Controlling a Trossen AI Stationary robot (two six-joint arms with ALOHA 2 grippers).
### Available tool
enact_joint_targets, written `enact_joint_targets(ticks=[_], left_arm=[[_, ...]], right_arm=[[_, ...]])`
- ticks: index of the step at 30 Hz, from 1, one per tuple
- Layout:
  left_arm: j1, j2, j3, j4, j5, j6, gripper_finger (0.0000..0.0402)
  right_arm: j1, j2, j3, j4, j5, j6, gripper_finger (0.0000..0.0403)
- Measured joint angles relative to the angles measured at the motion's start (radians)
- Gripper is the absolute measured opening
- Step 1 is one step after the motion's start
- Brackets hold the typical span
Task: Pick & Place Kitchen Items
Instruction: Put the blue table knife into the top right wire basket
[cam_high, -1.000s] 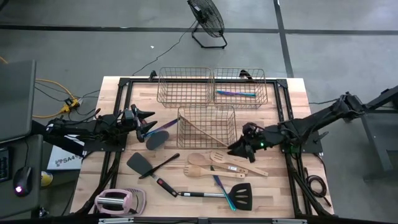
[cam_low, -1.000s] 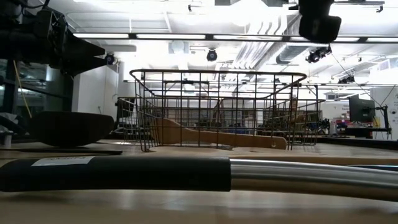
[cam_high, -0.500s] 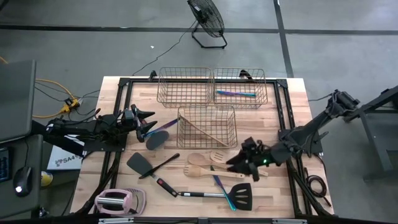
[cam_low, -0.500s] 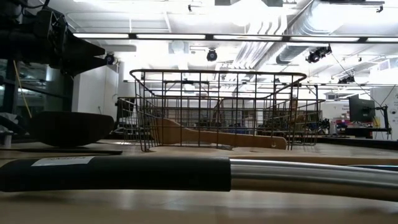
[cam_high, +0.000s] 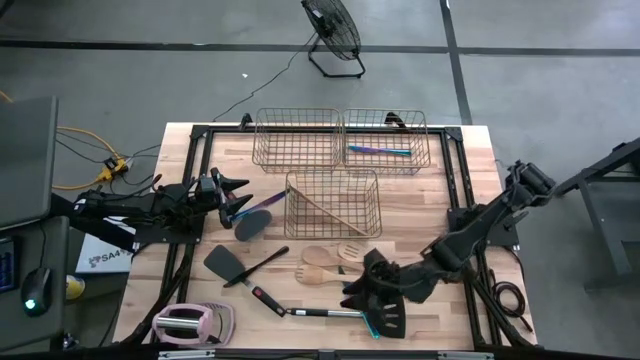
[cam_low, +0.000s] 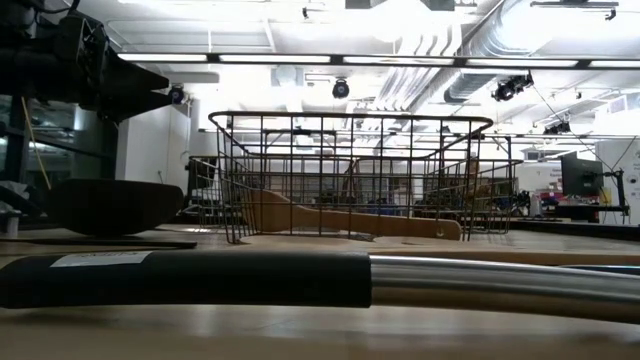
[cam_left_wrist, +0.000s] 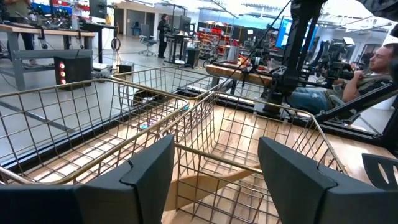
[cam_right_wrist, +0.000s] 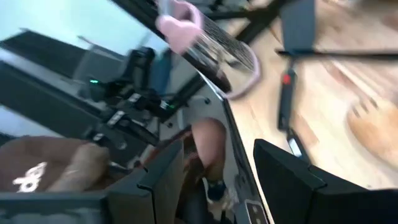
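Right gripper hangs with fingers spread over the slotted black spatula; wooden spoons lie just beyond it (left gripper, also spread, waits beside the middle basket)

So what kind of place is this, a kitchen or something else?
Not a kitchen: most likely a robotics lab or workshop. The wooden table stands on a bare concrete floor beside a floor fan, and the left wrist view shows workbenches with equipment under open ceiling ducts.
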Motion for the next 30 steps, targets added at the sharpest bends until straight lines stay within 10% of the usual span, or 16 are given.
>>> enact_joint_targets(ticks=[14,30], left_arm=[[0.000,0.000,0.000,0.000,0.000,0.000,0.0230],[0.000,0.000,0.000,0.000,0.000,0.000,0.0230]], right_arm=[[-0.009,0.179,0.058,-0.248,-0.173,0.508,0.0188],[-0.066,0.233,0.058,-0.337,-0.319,0.628,0.0188]])
